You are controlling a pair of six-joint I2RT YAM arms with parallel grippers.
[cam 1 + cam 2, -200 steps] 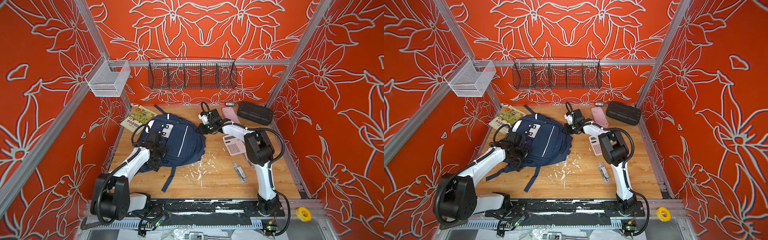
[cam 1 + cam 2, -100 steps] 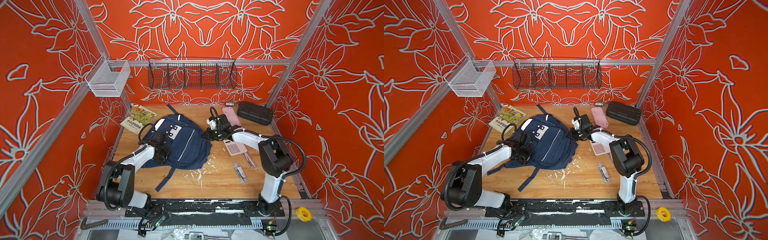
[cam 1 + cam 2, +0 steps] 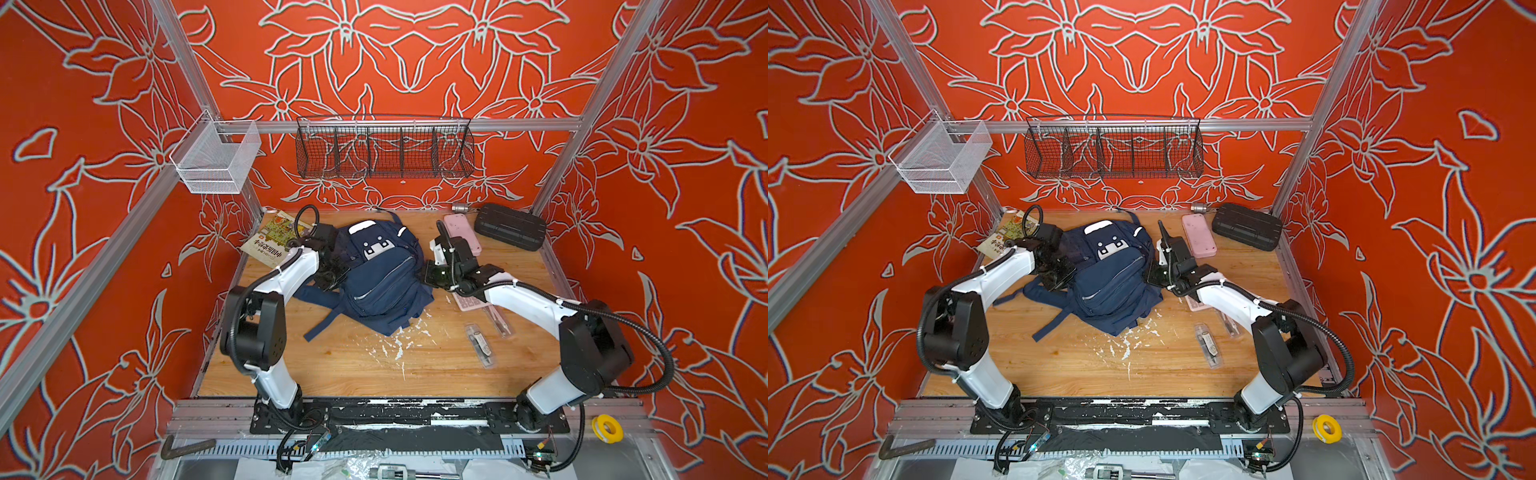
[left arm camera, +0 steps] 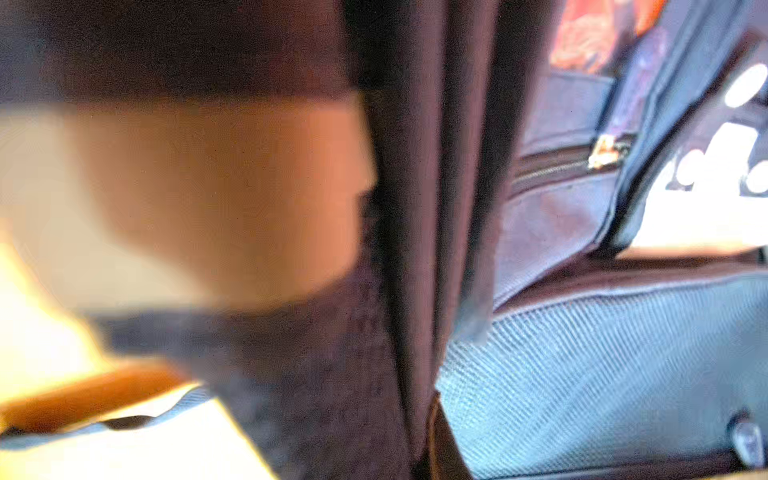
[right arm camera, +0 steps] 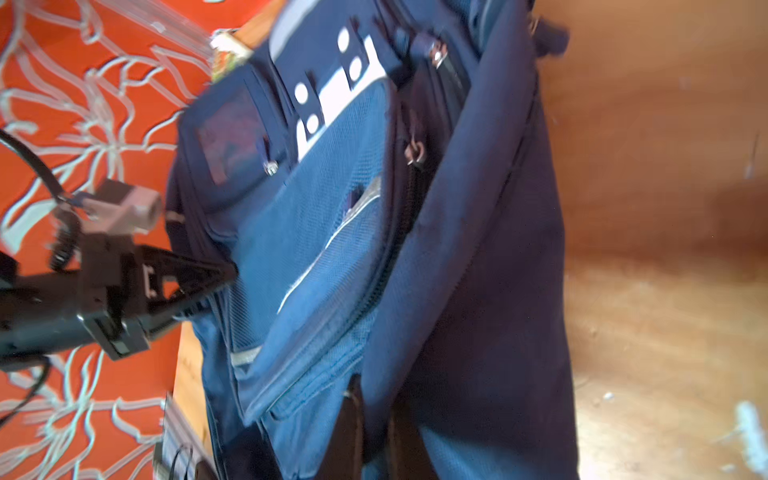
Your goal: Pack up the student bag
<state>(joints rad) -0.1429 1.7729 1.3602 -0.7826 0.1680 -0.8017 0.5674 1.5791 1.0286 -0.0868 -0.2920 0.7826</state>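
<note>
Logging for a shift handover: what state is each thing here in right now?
student bag, lying front up, pinched at both sides
left gripper, closed on the bag's side
right gripper, shut on the bag's opposite edge
book, closed and flat
black hard case, closed and flat
pink case, lying flat

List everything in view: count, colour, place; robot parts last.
bag: 1, navy, mid-table.
book: 1, yellow-green, back left corner.
pink case: 1, pink, back, right of bag.
black case: 1, black, back right corner.
calculator: 1, pink, right of bag.
packets: 2, clear, front right of bag.
wire basket: 1, black, back wall.
mesh basket: 1, white, left rail.
tape: 1, yellow, front right ledge.
table: 1, wooden, cell floor.
arms: 2, white-black, flanking bag.
left tool: 1, black, shut on bag's left side.
right tool: 1, black, shut on bag's right edge.
</note>
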